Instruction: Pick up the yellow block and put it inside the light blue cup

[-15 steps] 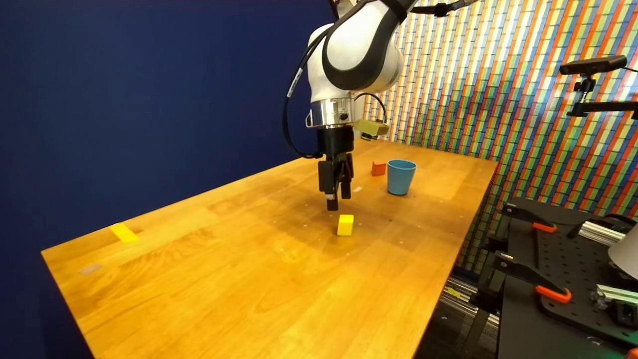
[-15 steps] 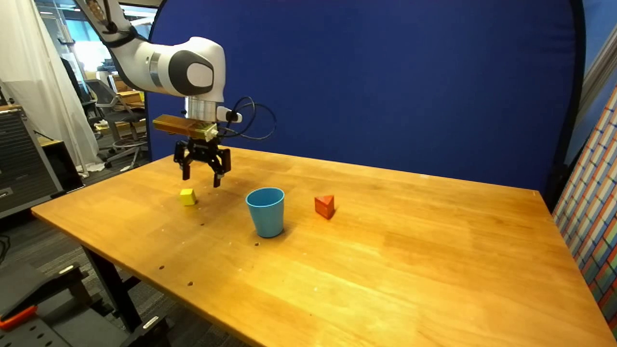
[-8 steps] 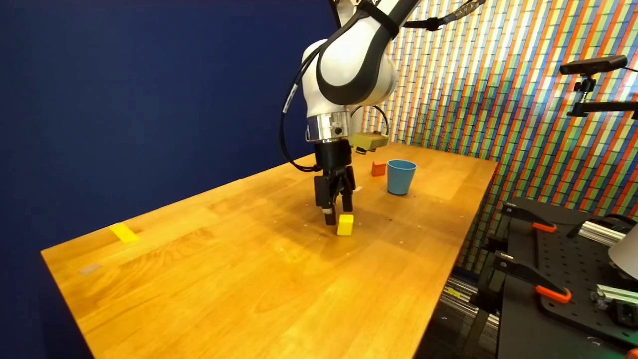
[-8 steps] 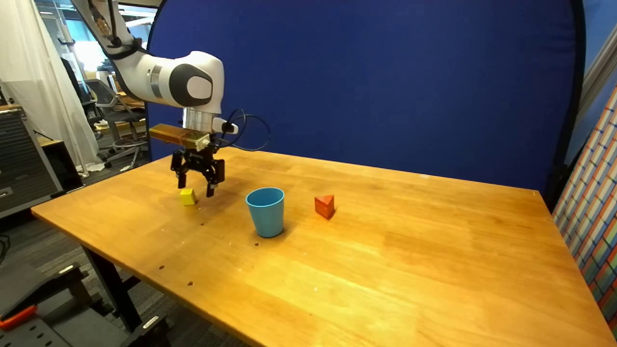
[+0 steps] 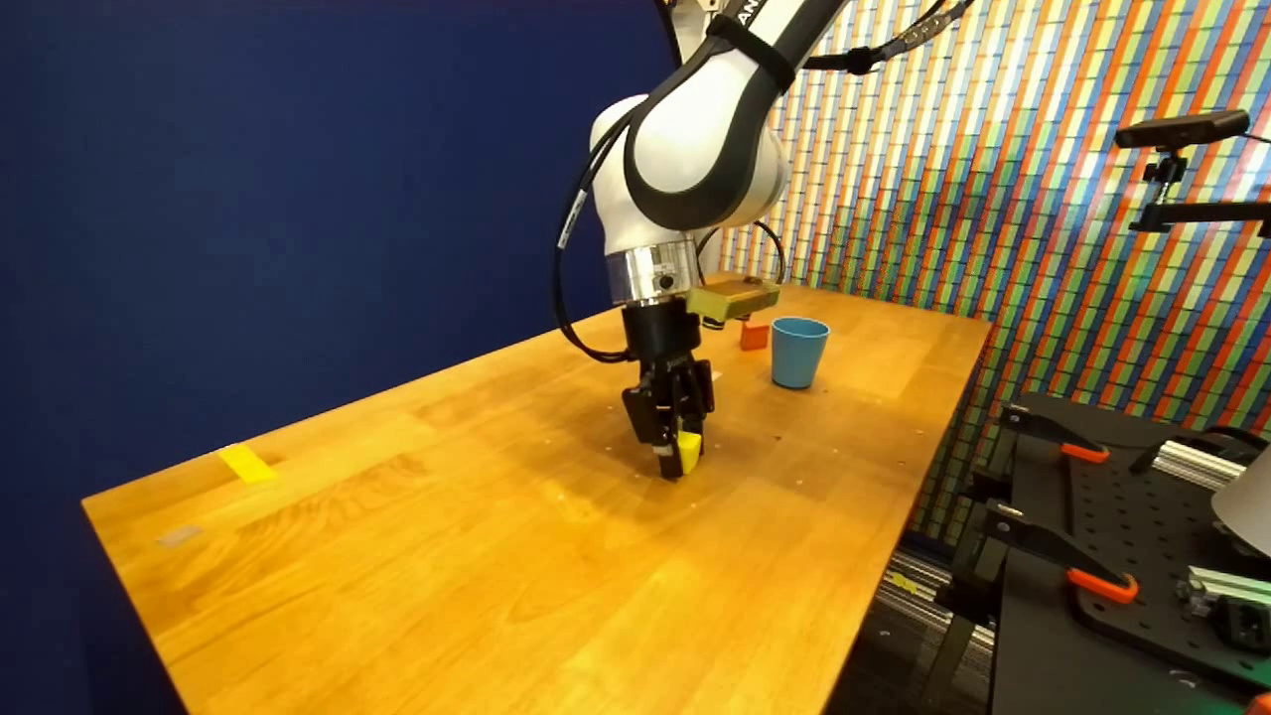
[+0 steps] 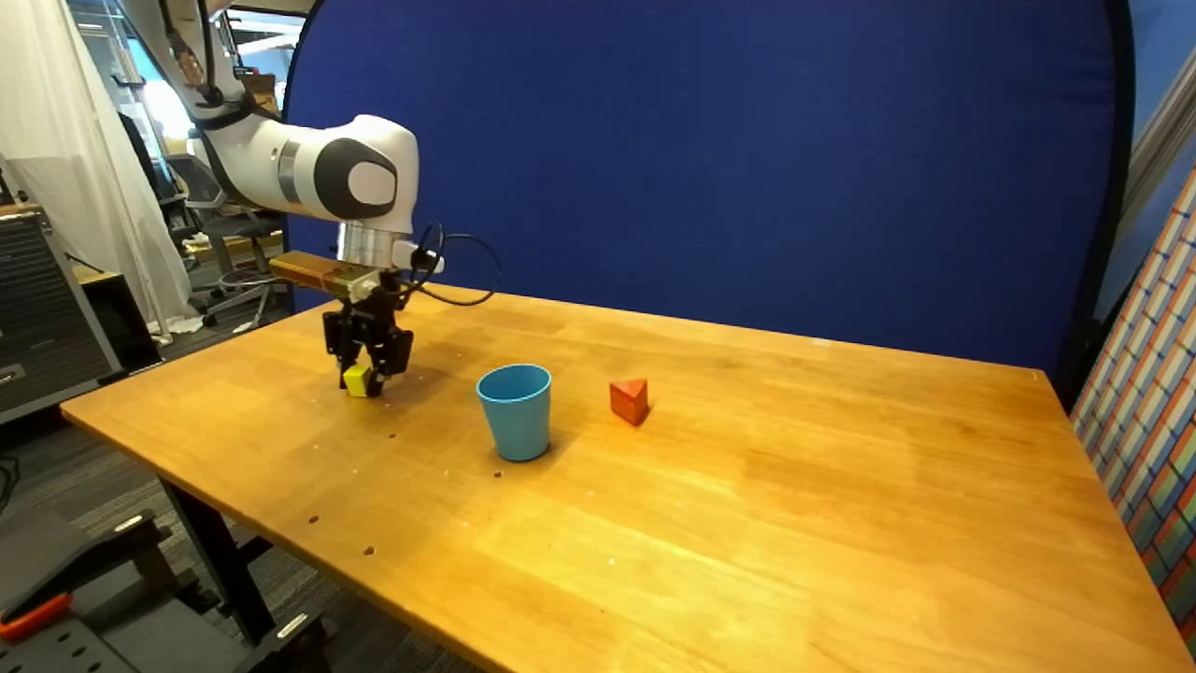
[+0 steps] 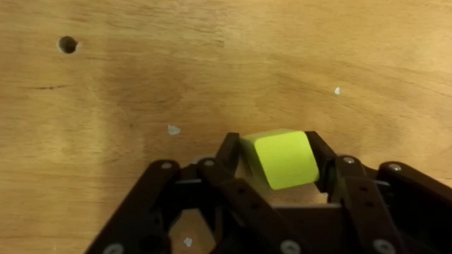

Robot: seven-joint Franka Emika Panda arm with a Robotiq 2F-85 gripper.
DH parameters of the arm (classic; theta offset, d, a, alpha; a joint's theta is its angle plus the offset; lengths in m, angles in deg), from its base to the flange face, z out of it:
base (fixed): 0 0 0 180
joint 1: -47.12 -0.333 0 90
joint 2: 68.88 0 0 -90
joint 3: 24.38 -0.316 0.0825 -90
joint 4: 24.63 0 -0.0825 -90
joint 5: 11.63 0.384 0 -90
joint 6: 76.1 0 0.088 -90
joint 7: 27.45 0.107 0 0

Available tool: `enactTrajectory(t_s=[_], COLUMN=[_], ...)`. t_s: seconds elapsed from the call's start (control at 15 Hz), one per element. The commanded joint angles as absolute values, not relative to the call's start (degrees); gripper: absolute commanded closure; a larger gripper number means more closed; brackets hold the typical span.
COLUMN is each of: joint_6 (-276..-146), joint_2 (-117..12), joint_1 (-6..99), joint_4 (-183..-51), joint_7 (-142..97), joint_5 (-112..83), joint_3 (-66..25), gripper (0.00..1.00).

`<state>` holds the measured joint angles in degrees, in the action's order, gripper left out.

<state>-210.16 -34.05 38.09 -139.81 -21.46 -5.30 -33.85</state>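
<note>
Now my gripper (image 7: 276, 151) has come down and closed, pinching the yellow block (image 7: 287, 161) askew within its grip, so I judge lifting it toward the light blue cup (image 6: 519, 418), well apart from the gripper, is due, with the wooden table (image 6: 794, 523) just beneath and a blue backdrop (image 6: 701, 168) beyond.

A bright yellow cube (image 7: 286, 160) blocks the space between the jaws of the black two-fingered gripper (image 7: 275, 155). In the wrist view, bare wooden tabletop (image 7: 219, 81) spreads ahead of the jaws. In both exterior views, free tabletop separates them from an upright, light blue round cup (image 6: 519, 421) well apart, its mouth uncovered; a red-orange triangular block (image 6: 629, 402) stands farther from the jaws, near the cup. Above the jaws, the white-and-black robot arm (image 5: 685, 149) takes up the room.
</note>
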Motion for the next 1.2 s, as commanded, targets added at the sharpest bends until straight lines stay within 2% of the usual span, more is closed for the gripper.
enactTrajectory(t_s=[0.0,0.07,0.8,1.13], joint_6=[-210.2,-211.0,-211.4,-210.7], joint_2=[-36.5,-38.4,-58.8,-60.6], joint_1=[37.7,38.1,43.1,45.7], joint_4=[-141.8,-143.5,-155.7,-157.7], joint_7=[-18.1,-17.1,-8.4,-1.3], joint_5=[-4.3,-4.4,-9.9,-11.7], joint_3=[-32.2,-31.3,-19.8,-18.0], gripper=[0.81,0.88,0.86,0.86])
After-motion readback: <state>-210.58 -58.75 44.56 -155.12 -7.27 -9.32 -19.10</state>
